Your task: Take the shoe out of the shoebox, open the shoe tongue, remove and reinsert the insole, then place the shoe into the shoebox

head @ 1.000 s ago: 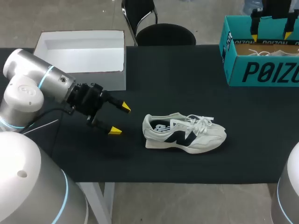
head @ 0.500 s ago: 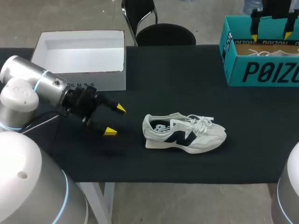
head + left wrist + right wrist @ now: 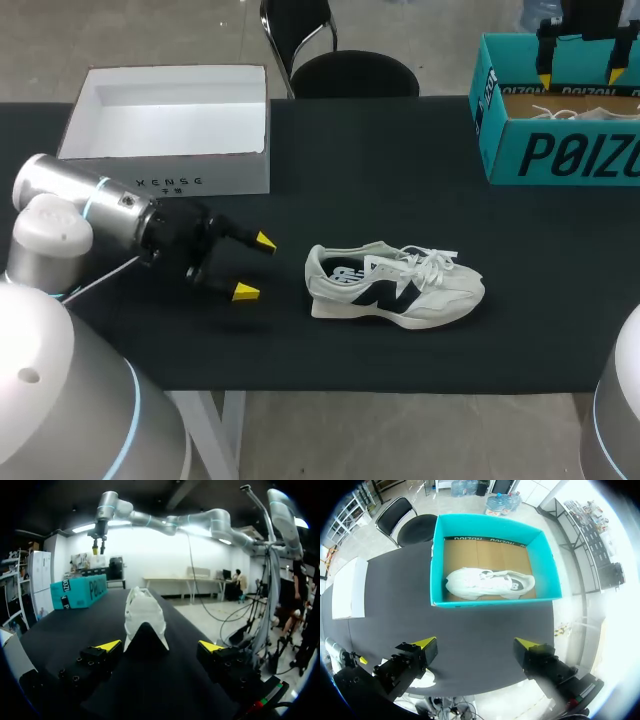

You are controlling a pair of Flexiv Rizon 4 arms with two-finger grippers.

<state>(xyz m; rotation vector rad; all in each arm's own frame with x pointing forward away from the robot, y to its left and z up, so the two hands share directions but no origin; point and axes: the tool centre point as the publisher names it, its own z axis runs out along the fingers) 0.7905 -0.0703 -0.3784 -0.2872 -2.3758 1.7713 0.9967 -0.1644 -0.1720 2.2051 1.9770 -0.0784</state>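
Note:
A white sneaker with a dark logo (image 3: 395, 285) stands upright on the black table (image 3: 400, 180), heel toward my left gripper (image 3: 255, 266). That gripper hovers open just left of the heel, a short gap away. In the left wrist view the heel (image 3: 144, 615) stands straight ahead of the open left gripper (image 3: 160, 645). My right gripper (image 3: 581, 77) hangs open high above the teal shoebox (image 3: 560, 150). In the right wrist view a second white shoe (image 3: 490, 584) lies inside the shoebox (image 3: 490, 524), far below the open right gripper (image 3: 475, 643).
A white open box (image 3: 170, 175) sits at the table's back left, behind my left arm. The teal shoebox takes up the back right corner. Bare black tabletop lies between the sneaker and both boxes.
My left arm has sunk and levelled out, and its gripper has dipped slightly toward the table beside the heel. The sneaker and the right arm have not moved.

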